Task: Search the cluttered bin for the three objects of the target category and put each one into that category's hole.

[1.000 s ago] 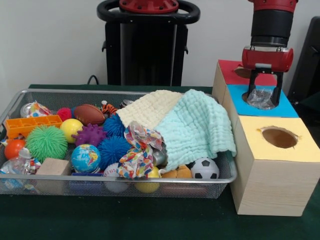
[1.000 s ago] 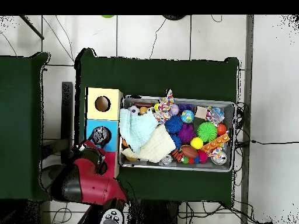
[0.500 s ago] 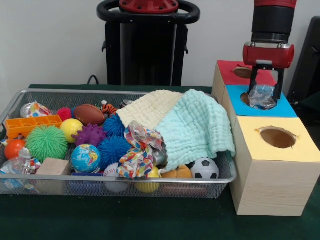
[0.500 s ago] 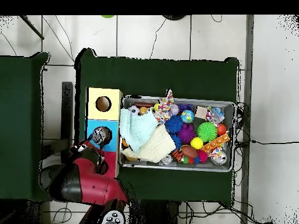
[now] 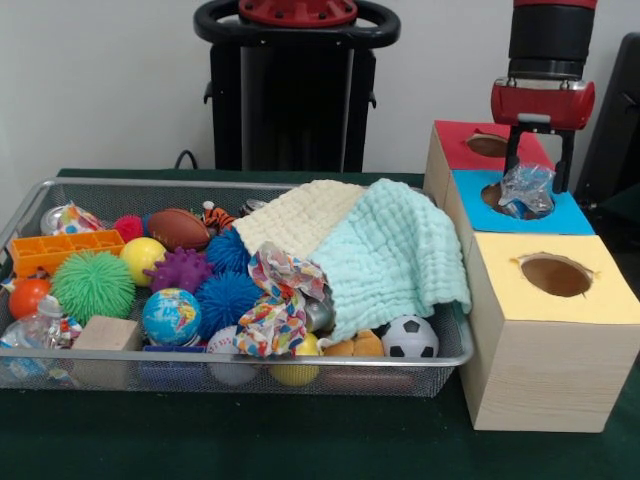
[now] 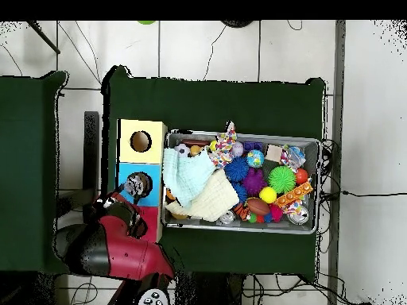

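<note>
Crumpled clear plastic (image 5: 525,190) sat between the open gripper (image 5: 537,178) fingers, loose in the mouth of the hole in the blue box (image 5: 560,215). From overhead the same wad (image 6: 136,185) sat over the blue section, with the red arm (image 6: 111,246) reaching in from below. The blue box stood between a red box (image 5: 462,138) behind it and a yellow box (image 5: 600,300) in front, each with a round hole in its top; the yellow hole (image 5: 558,274) was open and dark.

Beside the boxes lay the wire bin (image 5: 40,195) on the green tablecloth (image 5: 300,440). A mint cloth (image 5: 395,255) and a cream cloth (image 5: 300,215) were draped over the bin's right part, the mint one spilling over the rim toward the boxes. A small soccer ball (image 5: 410,338) rested under the mint cloth's edge. Further left were a patterned rag (image 5: 275,300), a globe ball (image 5: 171,316), a green spiky ball (image 5: 92,285), a purple spiky ball (image 5: 180,269), a yellow ball (image 5: 142,258), a toy football (image 5: 179,228), an orange tray (image 5: 62,250) and a wooden block (image 5: 105,334). Another piece of clear plastic (image 5: 35,328) lay in the bin's near left corner.
</note>
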Controlling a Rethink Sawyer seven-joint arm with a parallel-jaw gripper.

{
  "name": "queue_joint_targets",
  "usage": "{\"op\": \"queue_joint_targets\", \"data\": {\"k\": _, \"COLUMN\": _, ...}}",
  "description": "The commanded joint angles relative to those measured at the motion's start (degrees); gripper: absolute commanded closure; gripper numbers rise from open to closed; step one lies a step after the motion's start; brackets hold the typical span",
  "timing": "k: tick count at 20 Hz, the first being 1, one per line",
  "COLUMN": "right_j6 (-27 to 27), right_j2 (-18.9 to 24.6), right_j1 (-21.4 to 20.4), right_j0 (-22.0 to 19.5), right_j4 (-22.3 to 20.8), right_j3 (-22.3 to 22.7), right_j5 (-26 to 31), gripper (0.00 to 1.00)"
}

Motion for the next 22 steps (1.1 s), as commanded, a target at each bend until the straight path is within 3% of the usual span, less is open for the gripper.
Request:
{"op": "queue_joint_targets", "data": {"k": 1, "right_j6": 6.18, "right_j2": 6.98, "right_j1": 1.19, "right_j0": 0.27, "right_j4": -3.22, "right_j3": 4.09, "right_j5": 10.87, "gripper": 0.0}}
{"op": "queue_joint_targets", "data": {"k": 12, "right_j6": 7.56, "right_j2": 10.0, "right_j1": 2.14, "right_j0": -2.03, "right_j4": -3.81, "right_j3": 4.4, "right_j5": 9.52, "gripper": 0.0}}
{"op": "queue_joint_targets", "data": {"k": 22, "right_j6": 11.18, "right_j2": 19.7, "right_j1": 1.43, "right_j0": -7.99, "right_j4": -0.76, "right_j3": 8.0, "right_j5": 13.87, "gripper": 0.0}}
